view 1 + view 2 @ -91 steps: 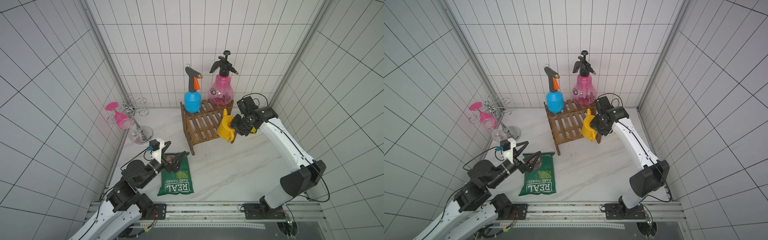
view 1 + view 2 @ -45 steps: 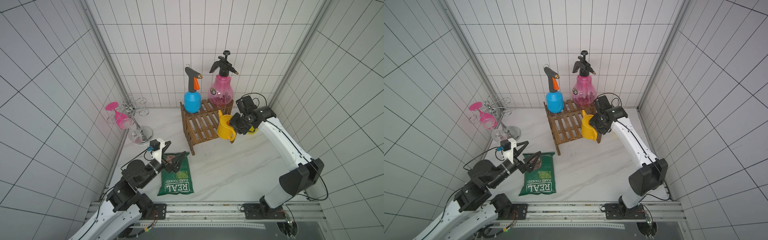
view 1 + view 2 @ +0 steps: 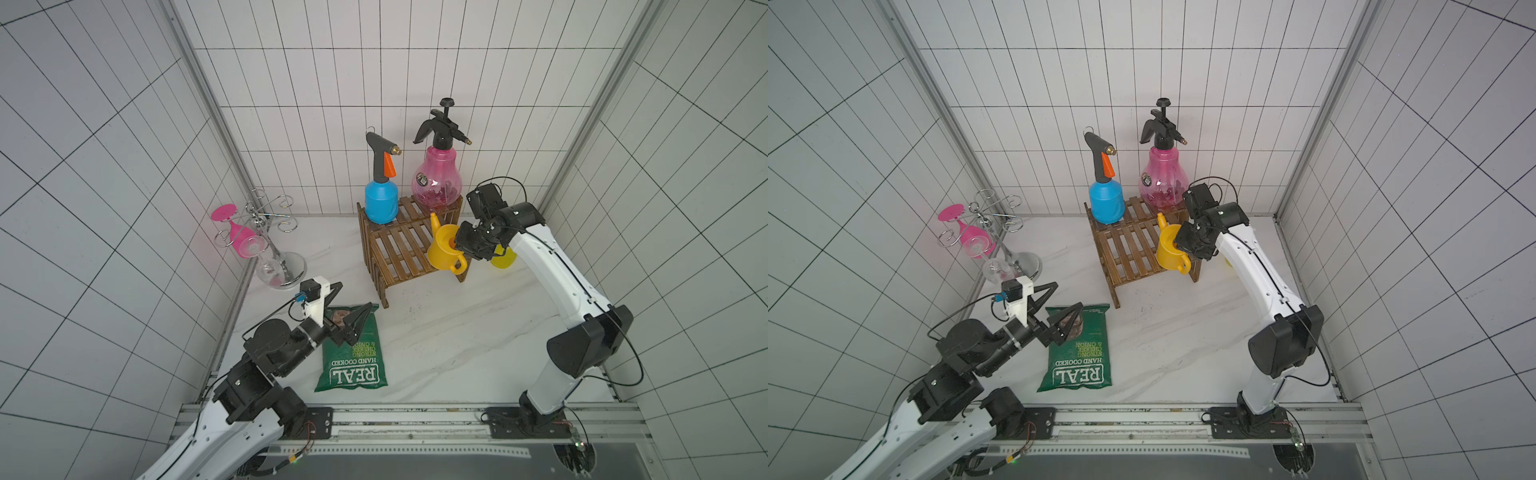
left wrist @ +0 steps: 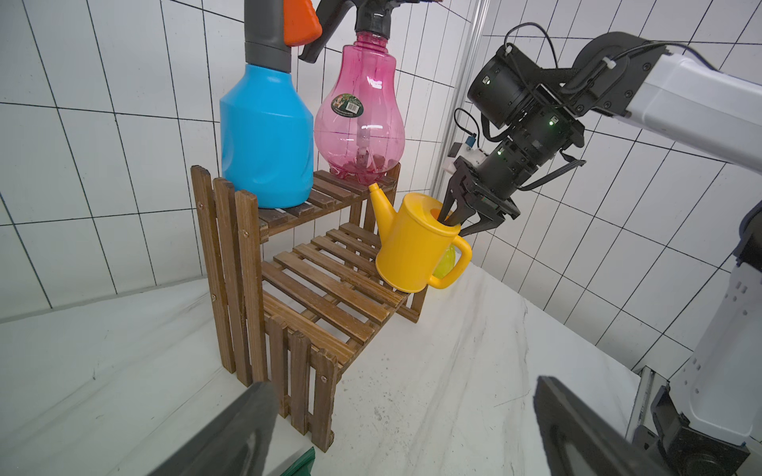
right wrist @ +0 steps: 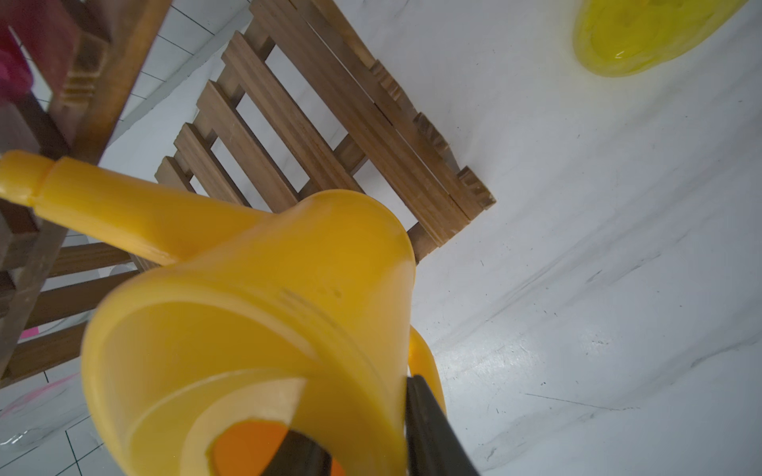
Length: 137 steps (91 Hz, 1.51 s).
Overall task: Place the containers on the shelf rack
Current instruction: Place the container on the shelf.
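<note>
The shelf rack (image 3: 399, 249) (image 3: 1129, 249) (image 4: 321, 288) is a brown slatted two-tier stand. On its upper tier stand the blue sprayer (image 3: 381, 203) (image 4: 266, 144) and the pink sprayer (image 3: 436, 183) (image 4: 358, 123). My right gripper (image 3: 461, 245) (image 4: 455, 222) (image 5: 363, 445) is shut on the rim of the yellow watering can (image 3: 442, 251) (image 4: 412, 247) (image 5: 288, 288), one finger inside and one outside. The can sits slightly tilted at the right end of the lower tier. A small yellow spray bottle (image 3: 503, 258) (image 5: 643, 33) is on the table behind the arm. My left gripper (image 3: 351, 298) (image 4: 404, 445) hangs open and empty.
A green crisp bag (image 3: 353, 357) lies flat on the table under the left gripper. A chrome wire glass holder (image 3: 266, 232) with a pink and a clear glass stands at the left wall. Tiled walls close in the white table on three sides.
The right gripper has carried the watering can a little left onto the lower tier and turned it more upright. The left arm has not moved.
</note>
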{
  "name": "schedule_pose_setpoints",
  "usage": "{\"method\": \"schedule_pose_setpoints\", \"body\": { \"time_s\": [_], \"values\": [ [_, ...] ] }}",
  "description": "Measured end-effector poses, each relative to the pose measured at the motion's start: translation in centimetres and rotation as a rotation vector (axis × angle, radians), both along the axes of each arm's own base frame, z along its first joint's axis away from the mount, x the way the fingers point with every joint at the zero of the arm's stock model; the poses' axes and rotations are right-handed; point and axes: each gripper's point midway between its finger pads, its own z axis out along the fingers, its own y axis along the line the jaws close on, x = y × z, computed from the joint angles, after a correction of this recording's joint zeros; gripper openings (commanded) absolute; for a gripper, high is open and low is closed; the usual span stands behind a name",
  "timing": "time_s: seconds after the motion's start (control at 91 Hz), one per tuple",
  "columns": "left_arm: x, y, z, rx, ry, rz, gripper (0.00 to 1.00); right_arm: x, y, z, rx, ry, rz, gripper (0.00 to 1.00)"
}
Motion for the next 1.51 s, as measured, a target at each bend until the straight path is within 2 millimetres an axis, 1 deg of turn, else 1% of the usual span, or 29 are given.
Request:
{"method": "schedule_pose_setpoints", "body": {
  "time_s": [0.165, 0.33, 0.495, 0.616, 0.758, 0.967, 1.165, 1.308, 1.506],
  "values": [
    [0.1, -0.1, -0.1, 0.003, 0.004, 0.000, 0.98, 0.0, 0.0, 0.8, -0.015, -0.022, 0.048, 0.31],
    [0.1, -0.1, -0.1, 0.003, 0.003, -0.001, 0.98, -0.2, -0.1, 1.3, -0.042, -0.029, 0.095, 0.31],
    [0.1, -0.2, -0.2, 0.004, 0.005, -0.005, 0.99, 0.7, 0.3, 2.2, -0.090, -0.064, 0.194, 0.31],
    [0.1, -0.2, -0.2, 0.006, 0.007, -0.008, 0.98, 1.2, 0.7, 1.4, -0.117, -0.059, 0.252, 0.30],
    [0.0, -0.2, -0.2, 0.005, 0.006, -0.008, 0.98, 1.4, 0.6, 0.6, -0.141, -0.044, 0.285, 0.30],
    [-0.1, -0.1, -0.1, 0.003, 0.003, -0.008, 0.98, 1.8, 0.7, 0.8, -0.168, -0.080, 0.376, 0.29],
    [-0.1, -0.1, -0.1, 0.003, 0.003, -0.011, 0.98, 3.0, 1.4, 1.5, -0.182, -0.135, 0.466, 0.27],
    [-0.2, -0.1, -0.2, 0.005, 0.006, -0.011, 0.98, 3.7, 1.7, 1.5, -0.207, -0.158, 0.518, 0.27],
    [-0.3, 0.0, -0.2, 0.006, 0.008, -0.012, 0.98, 4.2, 1.3, 1.4, -0.264, -0.180, 0.549, 0.29]
  ]
}}
